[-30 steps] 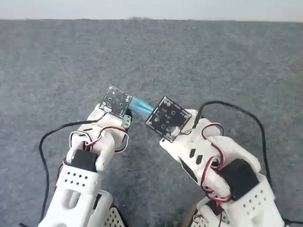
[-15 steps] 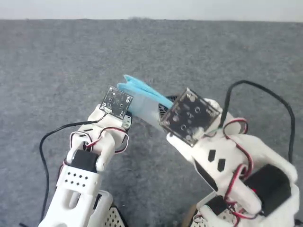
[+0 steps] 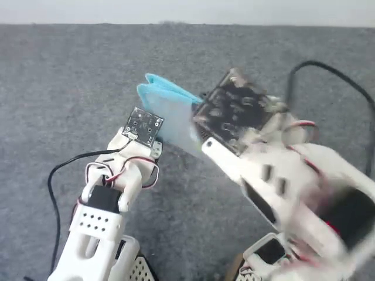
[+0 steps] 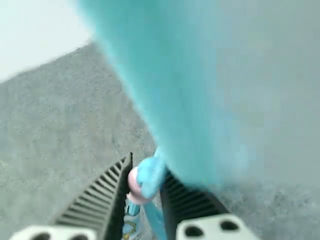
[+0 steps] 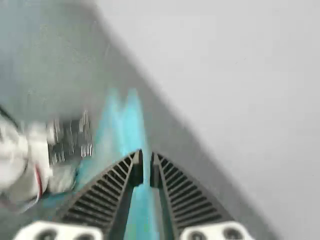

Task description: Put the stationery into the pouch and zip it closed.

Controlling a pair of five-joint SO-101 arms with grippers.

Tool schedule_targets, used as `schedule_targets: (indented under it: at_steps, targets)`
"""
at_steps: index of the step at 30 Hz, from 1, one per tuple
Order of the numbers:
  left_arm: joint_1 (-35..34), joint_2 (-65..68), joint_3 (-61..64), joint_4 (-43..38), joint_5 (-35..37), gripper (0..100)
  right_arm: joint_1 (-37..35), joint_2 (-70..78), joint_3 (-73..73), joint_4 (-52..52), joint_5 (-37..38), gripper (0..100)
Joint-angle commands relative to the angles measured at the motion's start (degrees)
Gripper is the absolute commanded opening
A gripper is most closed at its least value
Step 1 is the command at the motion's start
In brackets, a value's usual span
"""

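A: Starting with the left arm (image 3: 108, 199): stretched low from the near left edge toward the middle of the table (image 3: 64, 76)?

B: Yes, with its wrist board (image 3: 145, 126) facing up. Over on the right, the right arm (image 3: 281, 181), set higher and angled in from the near right, badly smeared from the wrist back.

A: And between them?

B: The pouch (image 3: 167, 108), light blue, strung from one wrist to the other, its far end fanning out to the far left of the right arm's board.

A: Any look at the grips from above?

B: Tucked under the two boards there. Much plainer from the wrists.

A: From the left wrist, then?

B: Left end effector (image 4: 146, 172) pinching the pouch by a small pink-and-blue piece (image 4: 140, 180) at its corner, with blue fabric rising away from the jaws and grey table behind.

A: A zip pull?

B: Cannot tell; too blurred.

A: And from the right wrist?

B: Right end effector (image 5: 146, 162) pressed almost together on a thin blue edge of the pouch, with just a sliver left between the ribbed fingers. Beyond it, more blue fabric and the left arm, both blurred.

A: Pouch zipped or open?

B: Cannot tell. Mouth hard to make out from above and cut off at both wrists.
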Motion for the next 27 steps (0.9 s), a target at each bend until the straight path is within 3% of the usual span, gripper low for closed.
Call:
schedule_targets:
  at_steps: [1,14,19,27]
  targets:
    - [-0.09,0.18,-0.31,-1.14,0.79,1,1.27,1.63,-9.23,0.66,0.70,0.7]
    - [-0.18,0.09,-0.22,-1.05,0.79,1,1.54,8.04,-4.75,9.71,1.41,0.8]
    - [-0.53,-0.26,-0.31,-1.05,0.79,1,9.27,13.23,7.74,9.27,0.18,0.9]
    - [-0.62,0.09,0.13,-3.52,0.79,3,20.26,25.10,28.40,-1.80,-0.70,1.0]
